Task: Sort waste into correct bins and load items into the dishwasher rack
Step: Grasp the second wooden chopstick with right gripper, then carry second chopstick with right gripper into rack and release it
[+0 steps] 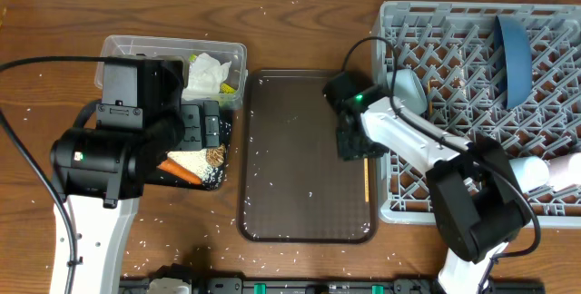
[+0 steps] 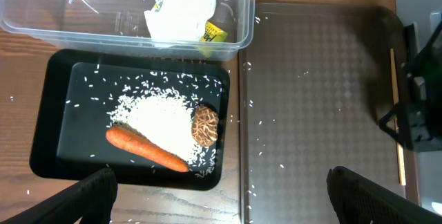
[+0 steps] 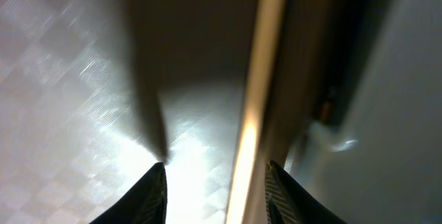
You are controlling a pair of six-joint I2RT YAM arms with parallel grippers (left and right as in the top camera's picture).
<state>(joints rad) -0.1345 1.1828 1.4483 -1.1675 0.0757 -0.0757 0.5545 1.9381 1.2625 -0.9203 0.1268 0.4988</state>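
Right gripper is hanging low over the right-hand strip of the brown tray, fingers spread and not pinching anything. The chopstick is lying flat on that strip, inside the gap between the two fingers. In the right wrist view it is sitting closer to the right-side fingertip than to the other one, so it is off centre but inside. Its long axis is running along the tray's right edge, toward and away from the robot, and so crossing the closing line of the fingers squarely; a squeeze would be taking it across its width, judging from this. I cannot tell whether the tips are touching the tray surface, nor whether one stick or the pair is lying there, as only one bright shaft is showing clearly. The rack is standing just beside that edge, on the right arm's side. Left gripper is hovering well apart, its fingers spread wide and empty, over the far end of the black tray below the clear tub. So the right arm is the nearer one by far and is looking set for the pick
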